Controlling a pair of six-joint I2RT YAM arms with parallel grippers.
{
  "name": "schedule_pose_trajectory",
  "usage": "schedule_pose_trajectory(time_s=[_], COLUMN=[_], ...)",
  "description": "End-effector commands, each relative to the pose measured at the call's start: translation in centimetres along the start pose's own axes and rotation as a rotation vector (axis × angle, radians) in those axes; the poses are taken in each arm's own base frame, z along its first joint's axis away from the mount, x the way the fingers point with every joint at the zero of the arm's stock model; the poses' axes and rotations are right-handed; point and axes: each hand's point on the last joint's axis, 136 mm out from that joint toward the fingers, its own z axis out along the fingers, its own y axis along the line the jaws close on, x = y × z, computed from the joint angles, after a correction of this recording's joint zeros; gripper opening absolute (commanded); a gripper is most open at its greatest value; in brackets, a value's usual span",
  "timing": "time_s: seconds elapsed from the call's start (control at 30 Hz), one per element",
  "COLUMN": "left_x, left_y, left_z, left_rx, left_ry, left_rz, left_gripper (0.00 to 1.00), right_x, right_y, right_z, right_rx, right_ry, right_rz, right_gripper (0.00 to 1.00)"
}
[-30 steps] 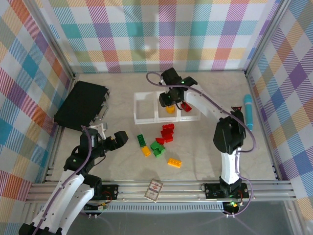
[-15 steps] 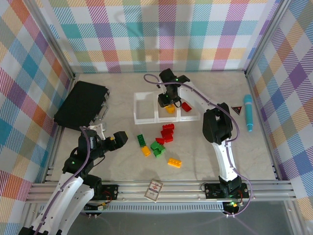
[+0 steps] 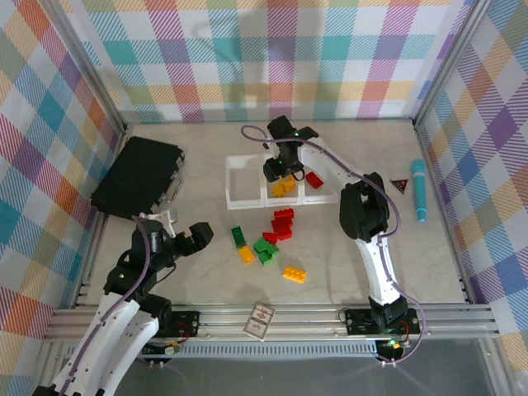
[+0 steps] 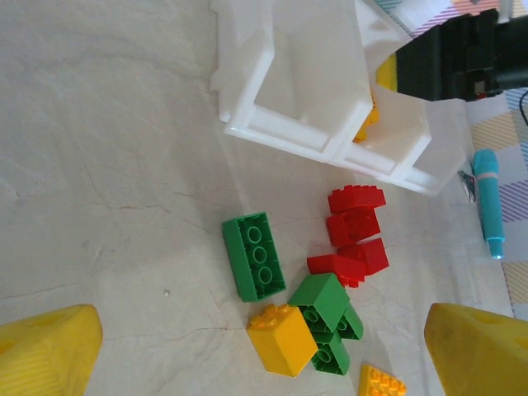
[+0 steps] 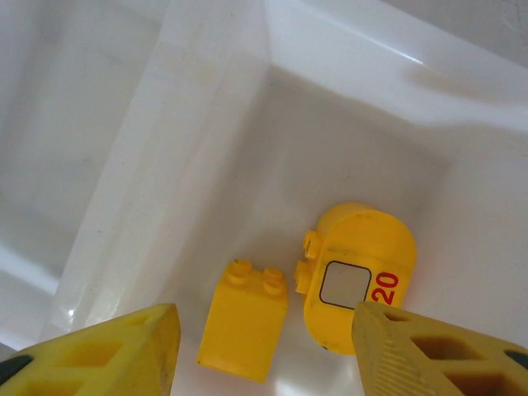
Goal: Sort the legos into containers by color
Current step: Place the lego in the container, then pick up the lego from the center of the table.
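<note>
Three joined white containers stand mid-table. My right gripper hangs open over the middle one. In the right wrist view its fingers straddle a small yellow lego lying loose on the tray floor, next to a rounded yellow piece marked 20. A red lego lies in the right tray. Loose red legos, green ones, a yellow one and an orange one lie in front. My left gripper is open beside them, to the left of the yellow brick and a long green brick.
A flat black box sits at the left, close behind my left arm. A teal pen and a small dark triangle lie at the right. A red-and-white card rests by the near rail.
My right gripper has opened and the small yellow lego now lies free in the middle tray. That arm's elbow swung left. The left arm has hardly moved.
</note>
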Motion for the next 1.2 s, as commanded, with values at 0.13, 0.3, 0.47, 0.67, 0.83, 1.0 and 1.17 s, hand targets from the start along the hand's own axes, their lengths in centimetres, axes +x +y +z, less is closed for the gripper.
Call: schedule_pose_trajectory(time_s=[0.13, 0.3, 0.47, 0.67, 0.83, 1.0, 1.17], left_x=[1.1, 2.7, 3.9, 4.2, 4.4, 4.9, 5.2], left_y=[0.1, 1.0, 1.2, 0.3, 0.5, 0.4, -0.2], left_z=[0.8, 2.4, 4.2, 6.6, 9.0, 11.5, 13.4], left_rx=[-0.053, -0.126, -0.237, -0.325, -0.423, -0.512, -0.554], left_ry=[0.102, 0.192, 0.278, 0.328, 0.359, 0.397, 0.392], left_rz=[-0.047, -0.039, 0.049, 0.121, 0.122, 0.158, 0.185], left_gripper=[1.0, 1.0, 1.0, 0.95, 0.9, 0.83, 0.83], right_x=[-1.0, 1.6, 5.3, 10.7, 14.5, 16.5, 17.8], right_y=[0.4, 1.0, 1.3, 1.2, 0.8, 0.6, 0.6], right_z=[-8.2, -10.9, -11.1, -10.0, -9.4, -9.3, -9.1], right_rx=[-0.017, -0.059, -0.093, -0.088, -0.069, -0.065, -0.067], right_ry=[-0.119, -0.149, -0.153, -0.078, -0.045, -0.04, -0.022], right_rz=[0.05, 0.133, 0.195, 0.218, 0.245, 0.259, 0.255], right_gripper=[0.58, 0.56, 0.56, 0.56, 0.56, 0.57, 0.57])
